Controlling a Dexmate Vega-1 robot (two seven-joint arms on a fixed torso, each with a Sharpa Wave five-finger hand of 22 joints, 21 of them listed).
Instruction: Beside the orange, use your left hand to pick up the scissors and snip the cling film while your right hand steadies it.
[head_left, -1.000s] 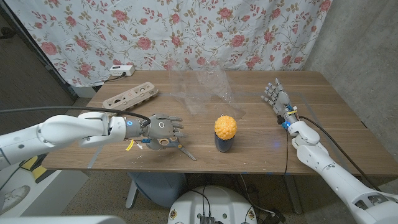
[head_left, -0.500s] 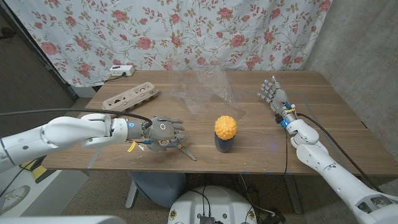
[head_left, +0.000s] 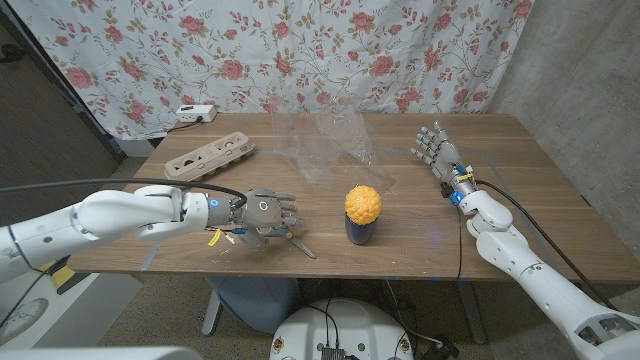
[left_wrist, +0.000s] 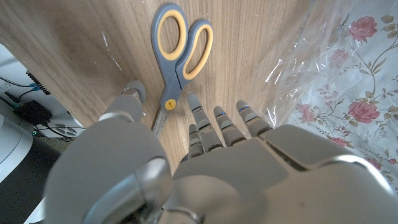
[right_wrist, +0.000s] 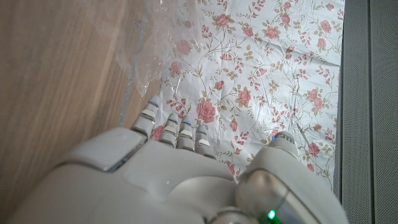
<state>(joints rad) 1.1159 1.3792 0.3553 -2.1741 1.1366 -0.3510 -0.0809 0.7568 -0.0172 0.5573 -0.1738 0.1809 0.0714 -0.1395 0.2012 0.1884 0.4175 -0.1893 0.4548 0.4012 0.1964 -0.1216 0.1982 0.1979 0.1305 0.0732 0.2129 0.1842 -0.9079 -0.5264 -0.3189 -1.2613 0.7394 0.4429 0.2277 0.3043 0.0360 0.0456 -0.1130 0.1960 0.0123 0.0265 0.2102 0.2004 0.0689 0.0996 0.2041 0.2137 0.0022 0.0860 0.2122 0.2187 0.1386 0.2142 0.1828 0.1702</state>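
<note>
I see the wooden surface (head_left: 520, 185) carrying scissors (head_left: 292, 241), cling film (head_left: 335, 150), an egg carton (head_left: 210, 156) and the orange's dark stand (head_left: 361, 231).

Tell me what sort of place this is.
Probably a makeshift robot test room, not a kitchen: a floral sheet hung as a backdrop, a bare concrete wall, and a wooden table with props.

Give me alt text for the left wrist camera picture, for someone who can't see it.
Seen from behind, the robot's left hand hovers with fingers spread over grey scissors with yellow-lined handles, which lie closed on the wooden table. Crinkled cling film lies beside them, with a rose-print cloth beyond.
</note>
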